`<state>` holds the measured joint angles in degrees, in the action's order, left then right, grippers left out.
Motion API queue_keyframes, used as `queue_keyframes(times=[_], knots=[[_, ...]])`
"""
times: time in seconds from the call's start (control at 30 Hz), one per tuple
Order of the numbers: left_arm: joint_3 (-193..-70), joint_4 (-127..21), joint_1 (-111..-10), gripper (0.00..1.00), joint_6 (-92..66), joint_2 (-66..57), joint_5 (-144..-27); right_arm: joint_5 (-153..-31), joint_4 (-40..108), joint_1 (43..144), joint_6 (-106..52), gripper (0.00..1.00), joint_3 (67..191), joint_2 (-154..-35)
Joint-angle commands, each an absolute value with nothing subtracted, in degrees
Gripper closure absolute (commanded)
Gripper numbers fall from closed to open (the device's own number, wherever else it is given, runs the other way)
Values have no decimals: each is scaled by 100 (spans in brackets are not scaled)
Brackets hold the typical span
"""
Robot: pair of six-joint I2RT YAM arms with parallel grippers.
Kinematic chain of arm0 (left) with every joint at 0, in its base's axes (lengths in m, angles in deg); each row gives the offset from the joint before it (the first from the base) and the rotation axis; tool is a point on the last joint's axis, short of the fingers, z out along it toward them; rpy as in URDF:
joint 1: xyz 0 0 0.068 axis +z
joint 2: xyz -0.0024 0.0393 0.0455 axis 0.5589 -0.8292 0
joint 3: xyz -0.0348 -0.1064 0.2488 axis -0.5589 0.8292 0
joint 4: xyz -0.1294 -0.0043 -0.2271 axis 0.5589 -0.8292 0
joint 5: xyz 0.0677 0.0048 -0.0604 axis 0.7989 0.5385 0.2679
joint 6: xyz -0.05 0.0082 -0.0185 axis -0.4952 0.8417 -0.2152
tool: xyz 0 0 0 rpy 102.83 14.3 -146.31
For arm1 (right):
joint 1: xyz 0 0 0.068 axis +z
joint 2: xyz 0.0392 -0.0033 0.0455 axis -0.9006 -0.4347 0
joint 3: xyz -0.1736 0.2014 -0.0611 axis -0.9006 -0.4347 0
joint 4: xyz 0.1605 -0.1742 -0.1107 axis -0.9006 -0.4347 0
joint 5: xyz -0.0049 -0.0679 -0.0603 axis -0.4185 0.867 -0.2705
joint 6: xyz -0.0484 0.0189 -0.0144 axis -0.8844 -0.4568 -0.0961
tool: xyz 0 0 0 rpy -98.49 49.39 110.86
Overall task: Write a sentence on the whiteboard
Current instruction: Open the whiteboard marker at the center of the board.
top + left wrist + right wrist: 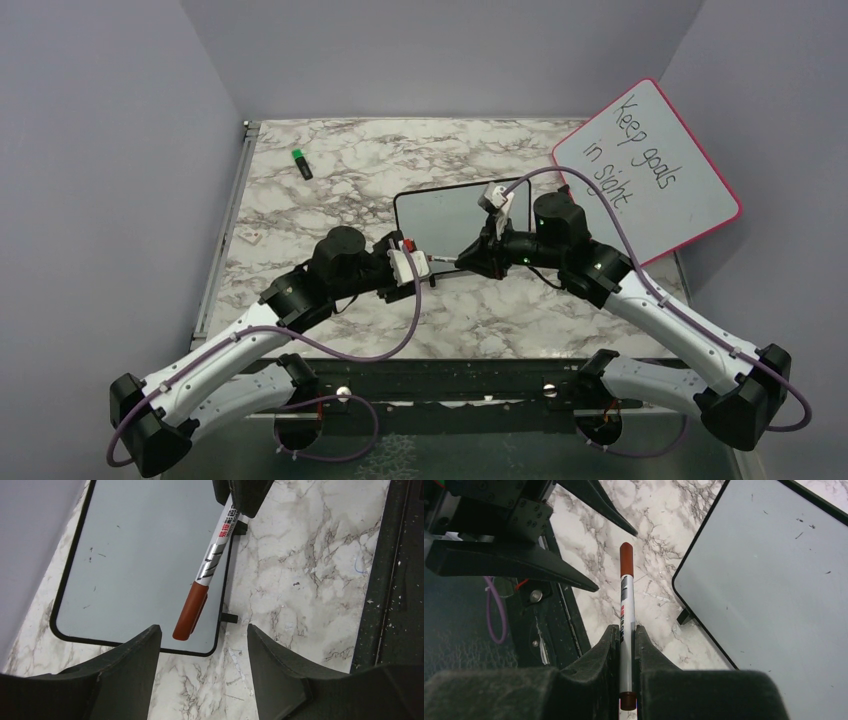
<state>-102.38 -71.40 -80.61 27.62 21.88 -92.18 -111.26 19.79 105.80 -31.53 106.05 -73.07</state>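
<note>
Uncapping the marker [214, 555] appeared to be the step in hand. Doing it well would call for the left gripper [202, 630] to slide forward until both its fingers flanked the reddish-brown cap [191, 611]. It should then close squarely on the cap alone and pull straight along the pen's axis while the other arm held firm, since a sideways tug could twist the pen in its grasp. The right gripper [625, 632] was clamped tight on the lower barrel of the marker, with the capped end pointing out toward the left gripper. The left gripper stood wide open and held nothing. Seen from its wrist camera, the cap's end hung just in front of the gap between its fingers, roughly centred, touching neither. The whiteboard [450, 215], a small white board with a thin black frame, lay flat on the marbled surface [330, 210] just beyond both grippers, with the marker over or just beside its near edge. It bore only a few faint specks and no writing. A larger pink-framed board [650, 170] with black handwriting leaned at the far right, well apart.
</note>
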Motion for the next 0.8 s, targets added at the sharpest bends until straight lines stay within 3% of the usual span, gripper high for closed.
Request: queue_keyframes(times=[0.0, 0.57, 0.77], knots=[[-10420, -7227, -8081, 39, 2950, 2068, -9814, -11766, 1928, 10578, -3518, 99, 10601, -7272], [-10621, -7500, -7997, 66, 2805, 1808, -10727, -12363, 1990, 10572, -3761, 99, 10525, -7426], [-10588, -7653, -7930, 85, 2904, 1896, -10861, -12475, 1932, 10575, -3796, 99, 10545, -7394]])
